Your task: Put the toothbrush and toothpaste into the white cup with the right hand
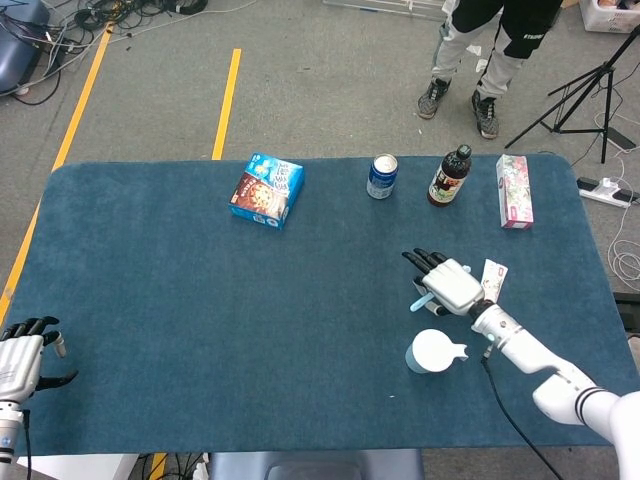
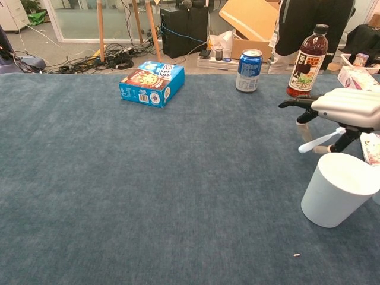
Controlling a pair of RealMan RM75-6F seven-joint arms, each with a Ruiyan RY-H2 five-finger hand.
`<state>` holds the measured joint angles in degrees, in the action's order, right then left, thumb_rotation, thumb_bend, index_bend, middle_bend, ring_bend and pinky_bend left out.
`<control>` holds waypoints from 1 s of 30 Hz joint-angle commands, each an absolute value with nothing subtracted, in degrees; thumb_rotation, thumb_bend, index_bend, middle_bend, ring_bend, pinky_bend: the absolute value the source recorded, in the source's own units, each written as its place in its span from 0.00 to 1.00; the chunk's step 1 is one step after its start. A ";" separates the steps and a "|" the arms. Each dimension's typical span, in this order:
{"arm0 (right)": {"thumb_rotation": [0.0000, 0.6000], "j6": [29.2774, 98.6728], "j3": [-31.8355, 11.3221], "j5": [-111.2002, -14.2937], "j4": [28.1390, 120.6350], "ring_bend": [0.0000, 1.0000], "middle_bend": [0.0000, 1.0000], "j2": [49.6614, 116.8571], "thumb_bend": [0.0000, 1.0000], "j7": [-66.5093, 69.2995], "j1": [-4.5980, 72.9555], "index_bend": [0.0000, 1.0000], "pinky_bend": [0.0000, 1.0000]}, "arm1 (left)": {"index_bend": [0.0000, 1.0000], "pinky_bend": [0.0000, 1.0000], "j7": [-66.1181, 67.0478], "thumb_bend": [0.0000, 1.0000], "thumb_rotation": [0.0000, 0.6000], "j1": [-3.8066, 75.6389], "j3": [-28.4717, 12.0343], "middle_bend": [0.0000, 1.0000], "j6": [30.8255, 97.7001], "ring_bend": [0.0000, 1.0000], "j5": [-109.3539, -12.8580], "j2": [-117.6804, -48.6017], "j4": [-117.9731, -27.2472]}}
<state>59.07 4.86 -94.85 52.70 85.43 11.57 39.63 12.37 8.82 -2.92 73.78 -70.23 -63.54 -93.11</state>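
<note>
- the right hand (image 1: 455,286) hangs above the bench (image 1: 200,320), its fingers (image 2: 295,103) reaching out forward, with the toothbrush (image 2: 320,140) pinched beneath the palm; in the chest view the brush is clear of the cloth, slanting down and away from the fingers' underside.
- the fingers are clamped on the brush from below, as far as the chest view shows; the upper ones are stretched straight and touch nothing.
- the white cup (image 2: 338,189) stands upright just below and a little to the wrist side of the fingers, its mouth open and, judging from the head view, nothing in it yet.
- the toothpaste (image 1: 490,279) lies flat on the bench just beside the hand, on the side away from the fingertips; only a corner of it shows at the chest view's edge, and it is untouched.
- progress, as a judgement: the brush is picked up but not delivered, so the first half is under way and nothing is finished. left to do: carry the brush over the cup's mouth, let it drop in, then fetch the toothpaste and put it in too.
- the next move probably calls for tipping the brush more upright so it clears the rim; the cup looks light and may tip if nudged.
- the left hand (image 1: 20,358) hovers above the near left corner of the bench, fingers loosely spread and holding nothing, well apart from all of this.
- beyond the fingertips, well apart, stand a blue can (image 1: 381,176), a dark bottle (image 1: 449,176), a snack box (image 1: 266,190) and a flowered box (image 1: 513,190).
</note>
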 commanded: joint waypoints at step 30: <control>1.00 75.98 1.48 -97.25 81.16 0.00 0.08 65.06 0.25 9.15 31.97 0.63 0.22 | 0.59 0.20 13.35 0.00 1.00 8.73 -2.79 0.25 74.26 0.19 -70.43 -64.07 -93.08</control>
<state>75.49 1.50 -96.88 80.37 65.75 8.43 32.35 13.35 8.73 -2.79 74.26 -70.42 -64.06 -93.08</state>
